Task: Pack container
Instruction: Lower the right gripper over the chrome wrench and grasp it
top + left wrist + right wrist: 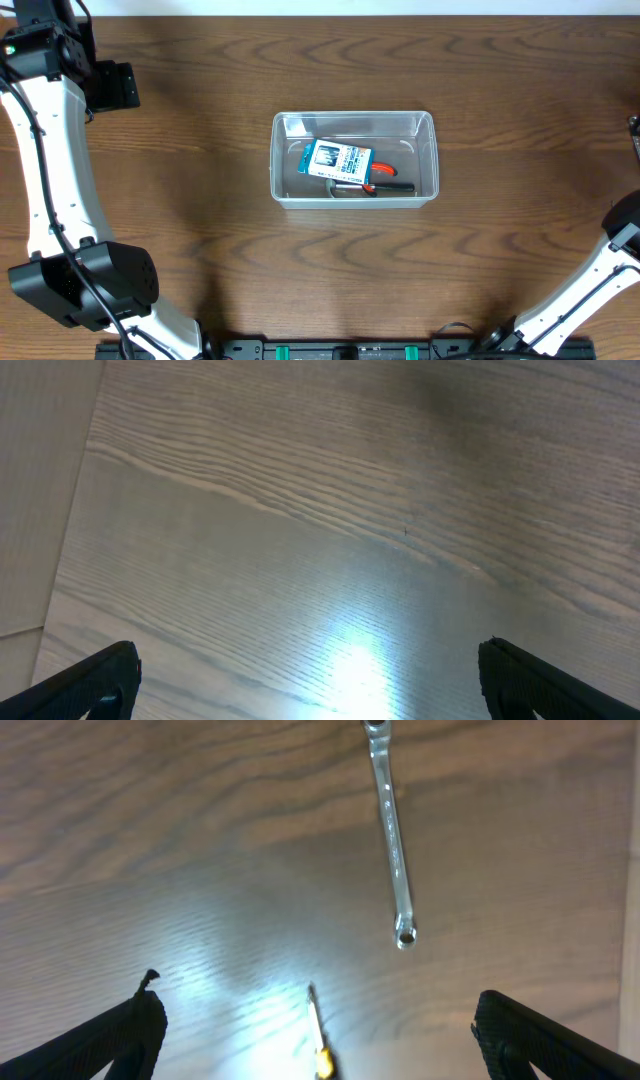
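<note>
The container (352,114), a clear plastic tub, stands at the middle of the table in the overhead view. In it lie a small blue-and-white box (338,158) and a red-handled tool (383,181). My left gripper (310,678) hangs open over bare wood far to the container's left, its black fingertips (105,675) wide apart. My right gripper (320,1015) is open too, over the table's right side. A thin screwdriver with a yellow handle (317,1032) lies on the wood between its fingers, touching neither. A silver wrench (391,840) lies further ahead of it.
The left arm (55,170) runs along the table's left side. The right arm (590,290) enters at the lower right corner. The table's left edge (75,510) shows in the left wrist view, with a pale floor beyond.
</note>
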Motion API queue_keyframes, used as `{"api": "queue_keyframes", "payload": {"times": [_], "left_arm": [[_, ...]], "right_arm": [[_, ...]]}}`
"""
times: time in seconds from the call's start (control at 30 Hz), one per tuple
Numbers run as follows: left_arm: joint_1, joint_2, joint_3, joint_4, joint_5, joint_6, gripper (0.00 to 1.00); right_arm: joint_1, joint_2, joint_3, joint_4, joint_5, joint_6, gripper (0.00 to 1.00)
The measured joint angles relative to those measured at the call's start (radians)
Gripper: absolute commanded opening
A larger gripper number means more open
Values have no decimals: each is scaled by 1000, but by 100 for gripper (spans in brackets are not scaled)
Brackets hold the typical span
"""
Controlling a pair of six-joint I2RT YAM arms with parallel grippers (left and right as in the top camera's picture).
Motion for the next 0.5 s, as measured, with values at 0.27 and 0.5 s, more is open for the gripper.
{"api": "queue_keyframes", "payload": {"times": [0.27,0.5], "left_arm": [[0,0,0,0,0,0,98],[0,0,0,0,0,0,98]], "right_arm": [[-2,72,0,113,2,-80,99],[-8,80,2,133,13,-98,99]]}}
